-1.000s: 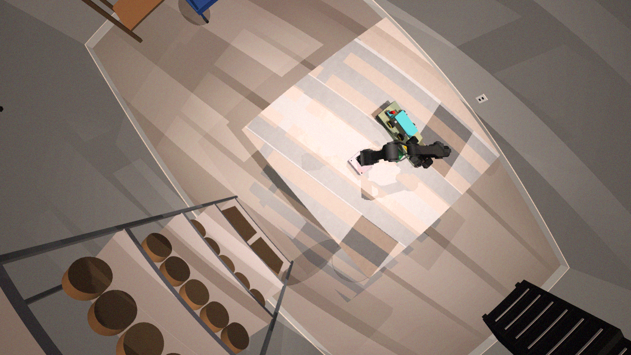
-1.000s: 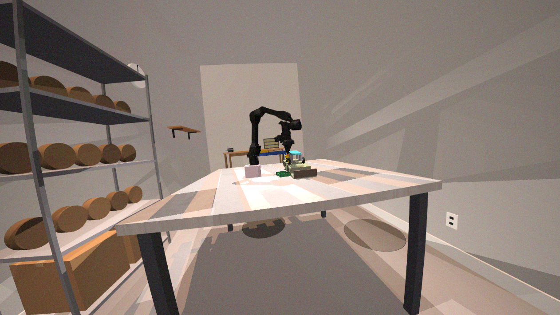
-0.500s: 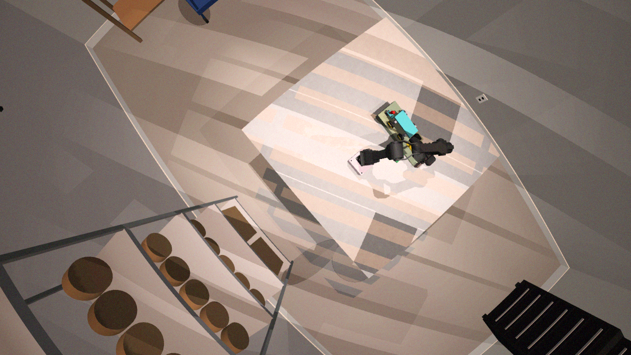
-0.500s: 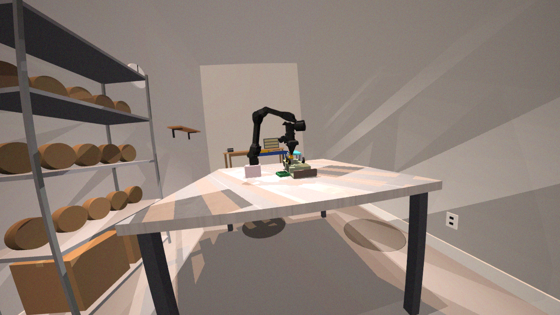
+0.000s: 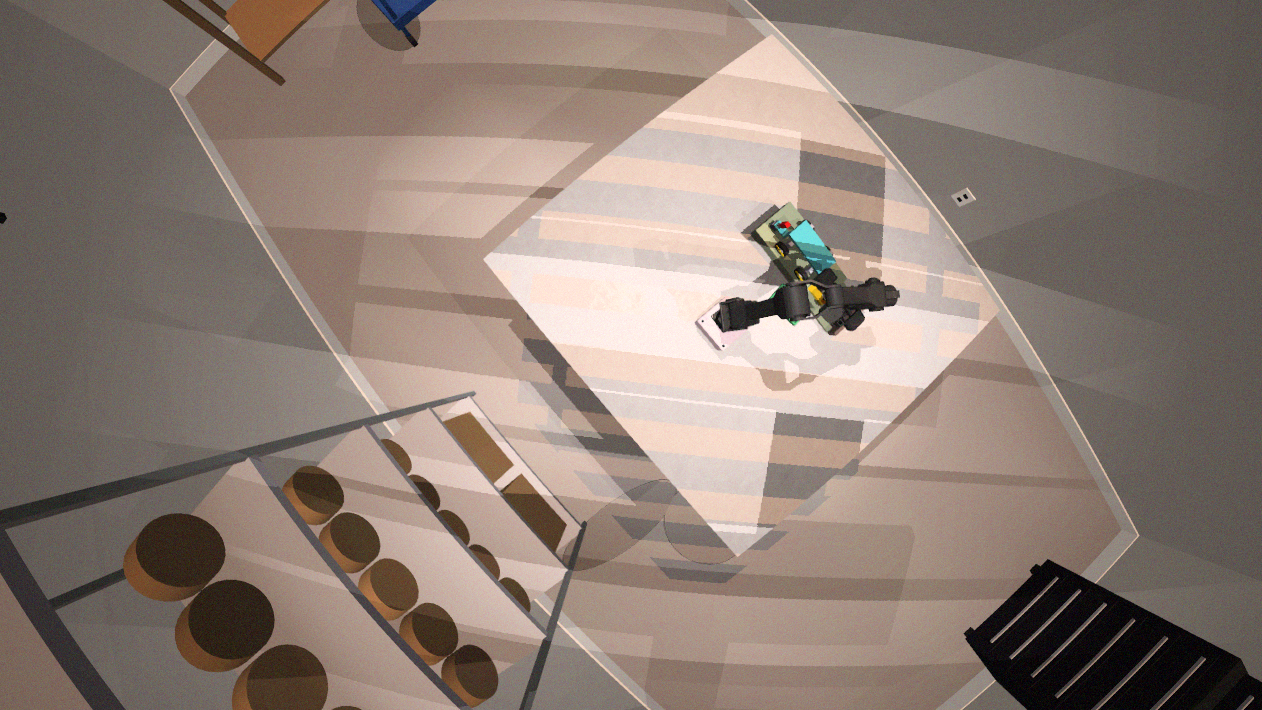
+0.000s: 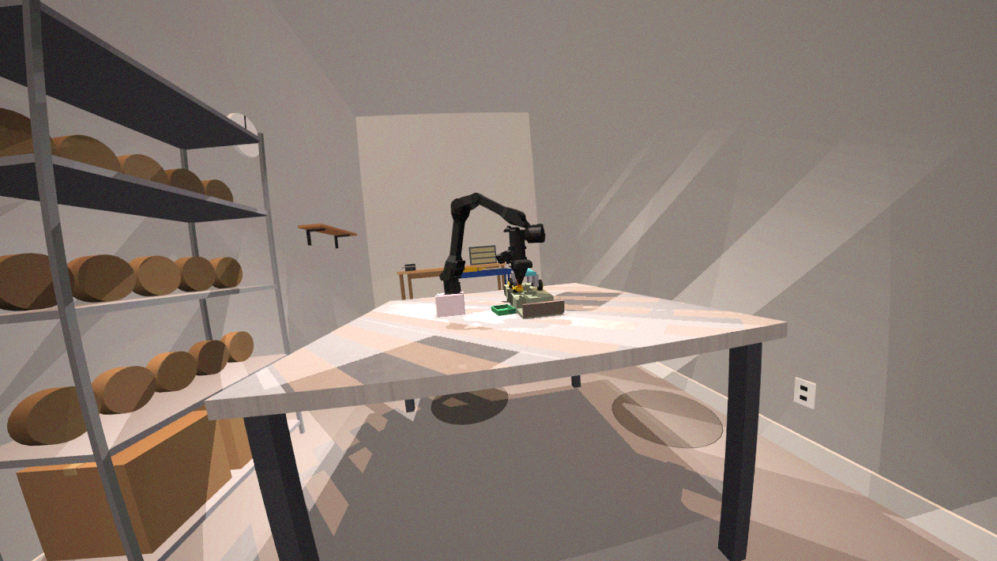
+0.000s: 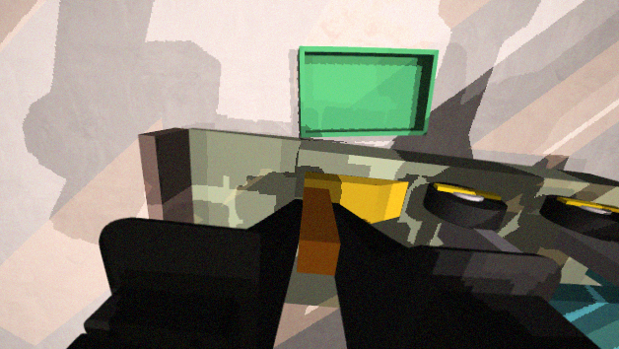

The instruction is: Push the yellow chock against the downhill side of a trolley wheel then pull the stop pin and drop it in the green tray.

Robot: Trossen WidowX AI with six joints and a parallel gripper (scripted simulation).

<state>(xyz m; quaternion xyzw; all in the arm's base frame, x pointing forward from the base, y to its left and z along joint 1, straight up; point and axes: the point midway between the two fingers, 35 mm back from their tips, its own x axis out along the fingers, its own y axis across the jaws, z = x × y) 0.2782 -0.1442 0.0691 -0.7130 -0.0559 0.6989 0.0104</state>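
Observation:
In the wrist view my gripper is shut on the orange handle of the yellow chock. The chock sits on the olive ramp, just left of the trolley's nearer black wheel; a small gap shows between them. A second wheel and a bit of the cyan trolley body are at the right. The green tray lies on the table beyond the ramp. In the top view the cyan trolley stands on the ramp, with the red pin head at its far end.
The arm's pale base block stands on the table beside the ramp. In the exterior view the green tray lies left of the ramp. A shelf rack with logs stands close beside the table.

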